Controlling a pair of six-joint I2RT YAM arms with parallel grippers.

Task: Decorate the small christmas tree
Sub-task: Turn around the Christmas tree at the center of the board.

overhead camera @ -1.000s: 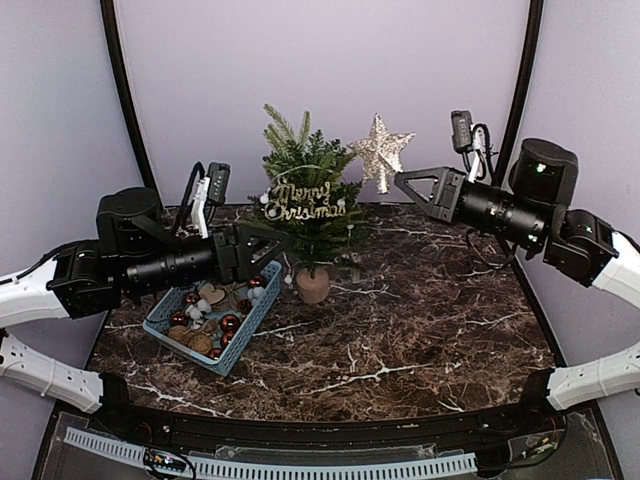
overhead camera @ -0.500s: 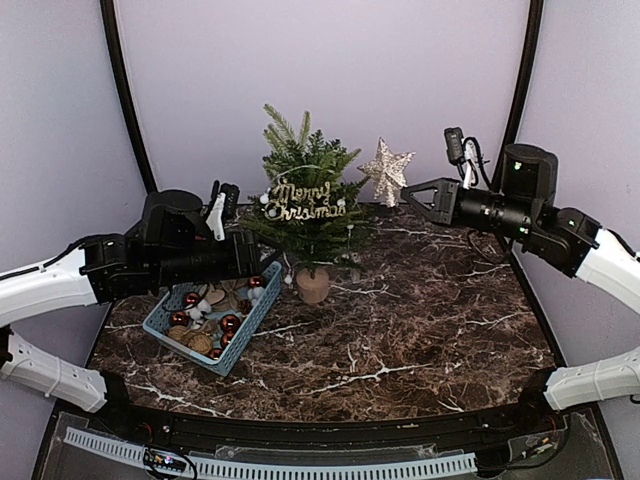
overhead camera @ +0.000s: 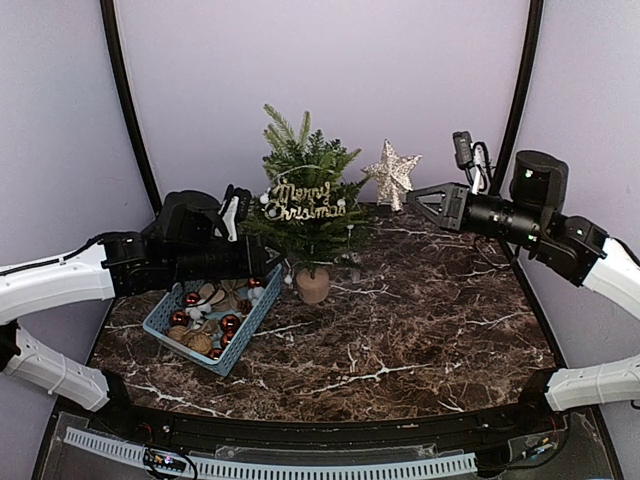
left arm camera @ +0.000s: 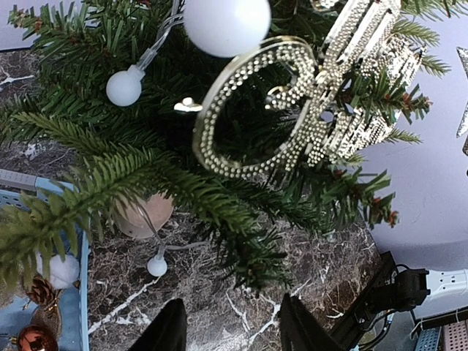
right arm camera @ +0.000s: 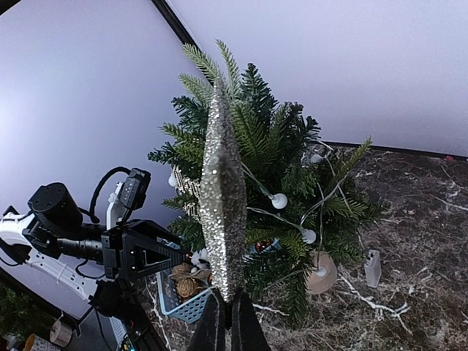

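The small christmas tree (overhead camera: 305,180) stands at the back of the table on a pale wooden base (overhead camera: 313,286). It carries a gold "Merry Christmas" sign (overhead camera: 303,203) and a string of white bulbs (left arm camera: 226,22). My left gripper (overhead camera: 264,260) sits low at the tree's left side. Its fingers (left arm camera: 172,330) stand open under the lower branches with nothing between them. My right gripper (overhead camera: 412,196) is shut on a glittery silver star (overhead camera: 390,173) to the right of the tree, below its top. The right wrist view shows the star (right arm camera: 221,212) edge-on in front of the tree (right arm camera: 278,153).
A blue basket (overhead camera: 160,322) with red baubles, pine cones and twine balls lies left of the tree base, under my left arm. A small white box (right arm camera: 372,268) on the light string's wire lies on the marble right of the base.
My right gripper has carried the star down and a little to the right. My left arm has stretched toward the tree's lower branches, and its jaws have narrowed.
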